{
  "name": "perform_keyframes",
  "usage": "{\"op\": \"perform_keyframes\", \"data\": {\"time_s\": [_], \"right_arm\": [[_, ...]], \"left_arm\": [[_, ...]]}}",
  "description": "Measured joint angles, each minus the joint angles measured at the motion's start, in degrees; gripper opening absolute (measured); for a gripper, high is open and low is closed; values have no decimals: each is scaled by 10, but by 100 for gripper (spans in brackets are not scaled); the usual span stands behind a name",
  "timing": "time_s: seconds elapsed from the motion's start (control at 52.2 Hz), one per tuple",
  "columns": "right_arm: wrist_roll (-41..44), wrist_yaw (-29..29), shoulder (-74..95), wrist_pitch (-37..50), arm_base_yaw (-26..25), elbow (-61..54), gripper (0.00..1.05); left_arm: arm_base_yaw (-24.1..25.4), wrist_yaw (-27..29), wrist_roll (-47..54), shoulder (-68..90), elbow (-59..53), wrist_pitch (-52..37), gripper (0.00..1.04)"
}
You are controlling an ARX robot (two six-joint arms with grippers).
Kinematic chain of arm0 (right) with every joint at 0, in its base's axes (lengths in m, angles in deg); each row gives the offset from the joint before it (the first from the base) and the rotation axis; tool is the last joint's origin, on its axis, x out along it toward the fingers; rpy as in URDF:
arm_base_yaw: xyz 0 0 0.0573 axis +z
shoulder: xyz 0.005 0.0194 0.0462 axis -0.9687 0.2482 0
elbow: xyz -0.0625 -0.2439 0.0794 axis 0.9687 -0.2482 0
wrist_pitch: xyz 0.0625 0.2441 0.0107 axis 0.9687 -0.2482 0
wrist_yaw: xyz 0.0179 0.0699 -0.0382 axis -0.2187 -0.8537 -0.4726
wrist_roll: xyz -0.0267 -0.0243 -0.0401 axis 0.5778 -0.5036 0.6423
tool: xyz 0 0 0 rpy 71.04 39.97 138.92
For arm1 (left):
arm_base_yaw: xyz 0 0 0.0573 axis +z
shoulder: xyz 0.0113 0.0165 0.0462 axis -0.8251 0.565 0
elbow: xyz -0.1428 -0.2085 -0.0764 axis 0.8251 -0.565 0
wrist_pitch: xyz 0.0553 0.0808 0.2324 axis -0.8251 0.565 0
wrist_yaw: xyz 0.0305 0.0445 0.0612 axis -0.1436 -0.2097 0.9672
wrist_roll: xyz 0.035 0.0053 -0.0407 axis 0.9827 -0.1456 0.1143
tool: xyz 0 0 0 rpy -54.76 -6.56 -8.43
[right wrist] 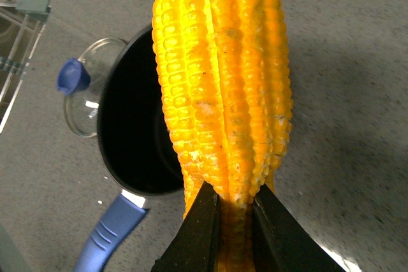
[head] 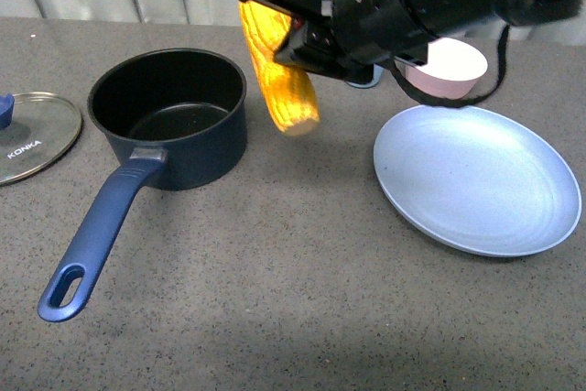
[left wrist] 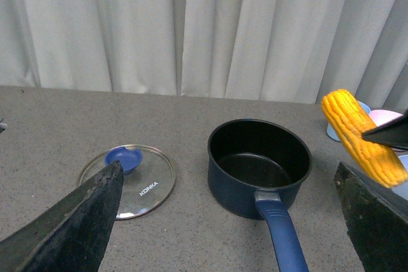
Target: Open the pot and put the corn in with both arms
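Front view: the pot (head: 169,116) stands open on the counter (head: 293,272), and its lid (head: 32,135) lies flat just beyond the pot's left side. So I judge the opening step done and the corn transfer in hand. The right end effector (head: 275,16) holds the corn (head: 279,75) by its upper end, hanging clear of the counter just right of the pot's rim.

Left wrist view: the left end effector (left wrist: 227,176) is spread wide and holds nothing. It faces the pot, and the corn shows off the pot's right.

Right wrist view: two fingers (right wrist: 197,234) are clamped on the cob's end. The pot mouth sits beside the corn, not under it.

Next I need to carry the corn over the opening, lower it and let go.
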State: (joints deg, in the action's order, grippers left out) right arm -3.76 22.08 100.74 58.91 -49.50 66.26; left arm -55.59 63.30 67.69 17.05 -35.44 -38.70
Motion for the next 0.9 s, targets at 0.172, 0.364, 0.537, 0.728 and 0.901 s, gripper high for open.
{"op": "perform_keyframes", "data": {"time_s": [0.172, 0.364, 0.537, 0.728, 0.901], "right_arm": [[-28, -36, 90, -62, 24, 161, 7], [-32, -39, 148, -114, 50, 256, 7], [-33, -31, 183, -147, 67, 313, 7], [-39, -11, 218, -172, 74, 362, 7], [-38, -9, 230, -191, 74, 374, 30]], "left_arm": [[0, 0, 0, 0, 0, 0, 98], [0, 0, 0, 0, 0, 0, 98], [0, 0, 0, 0, 0, 0, 98], [0, 0, 0, 0, 0, 0, 98], [0, 0, 0, 0, 0, 0, 98]]}}
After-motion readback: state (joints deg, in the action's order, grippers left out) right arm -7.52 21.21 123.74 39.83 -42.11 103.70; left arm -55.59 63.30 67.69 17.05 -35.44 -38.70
